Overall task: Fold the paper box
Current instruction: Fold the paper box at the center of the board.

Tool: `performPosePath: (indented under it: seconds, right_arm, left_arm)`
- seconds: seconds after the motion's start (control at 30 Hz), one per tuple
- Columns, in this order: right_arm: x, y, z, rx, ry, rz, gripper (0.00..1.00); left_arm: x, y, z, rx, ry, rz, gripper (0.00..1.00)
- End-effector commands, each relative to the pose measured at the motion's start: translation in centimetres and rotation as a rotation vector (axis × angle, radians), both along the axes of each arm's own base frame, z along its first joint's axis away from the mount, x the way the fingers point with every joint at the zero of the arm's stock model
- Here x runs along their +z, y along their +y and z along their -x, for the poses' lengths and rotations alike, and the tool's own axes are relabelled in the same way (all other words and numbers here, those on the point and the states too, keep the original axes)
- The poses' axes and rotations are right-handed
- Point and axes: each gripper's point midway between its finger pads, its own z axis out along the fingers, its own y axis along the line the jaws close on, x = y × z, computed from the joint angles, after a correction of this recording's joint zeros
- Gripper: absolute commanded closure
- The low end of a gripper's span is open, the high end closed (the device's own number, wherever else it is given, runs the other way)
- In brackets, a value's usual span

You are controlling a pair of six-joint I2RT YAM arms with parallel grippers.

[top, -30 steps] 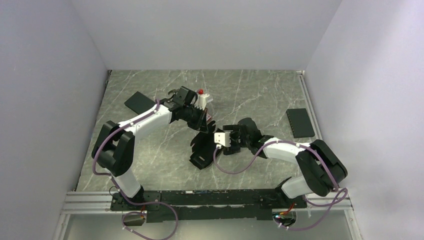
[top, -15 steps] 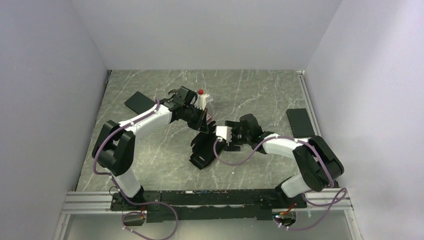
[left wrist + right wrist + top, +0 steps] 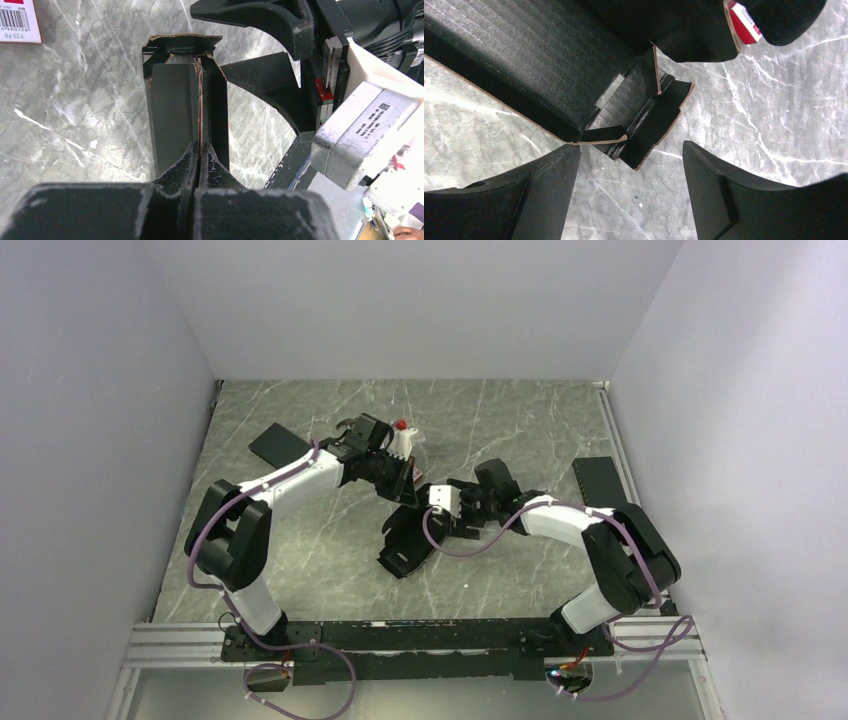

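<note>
While your left gripper (image 3: 199,148) is pinched shut on the edge of a raised flap of the paper box (image 3: 405,540), your right gripper (image 3: 629,162) hangs just beside that flap with its jaws spread wide and nothing clamped between them. You can see the box lying partly folded near the middle of the table (image 3: 520,430), between the two arms. Its lower panels lie on the marble and the pinched flap is lifted toward the far side. From your left wrist camera, the flap stands straight ahead of the closed fingers, a raw brown edge showing along its crease, and the right gripper's two black fingers reach in from the upper right. From your right wrist camera, a notched tab of the box sits just ahead of the open fingers (image 3: 549,190); whether it touches either one you cannot tell. One plain black slab (image 3: 278,445) lies at the far left and another slab (image 3: 600,483) at the right, both well apart from the box. A small white object with a red top (image 3: 401,437) stands just behind your left gripper.
</note>
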Motion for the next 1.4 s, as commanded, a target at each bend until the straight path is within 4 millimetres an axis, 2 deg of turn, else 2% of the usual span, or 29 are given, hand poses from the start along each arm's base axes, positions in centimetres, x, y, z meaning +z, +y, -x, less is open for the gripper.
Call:
performPosePath:
  seconds: [0.0,0.23,0.63,0.87,1.07,1.37]
  right_arm:
    - [1.7,1.7,-0.4,0.055,0.014,-0.050,0.24]
    - [1.7,2.4,0.4,0.073,0.094,-0.047,0.32]
    - [0.7,2.7,0.6,0.023,0.183,0.003,0.36]
    - [0.2,3.0,1.1,0.030,0.191,0.033,0.45]
    - [1.5,3.9,1.4,0.058,0.157,-0.021,0.49]
    - [1.8,5.2,1.8,0.078,0.145,-0.039,0.56]
  left_arm:
    - [-0.9,-0.3,1.3,-0.036,0.068,0.017,1.00]
    - [-0.3,-0.4,1.3,-0.025,0.076,0.055,1.00]
    - [0.0,-0.6,1.5,0.000,0.082,0.098,1.00]
    - [0.0,0.0,1.4,0.040,0.082,0.101,1.00]
    - [0.3,0.3,0.9,0.064,0.082,0.128,1.00]
    - [0.4,0.5,0.7,0.077,0.102,0.164,1.00]
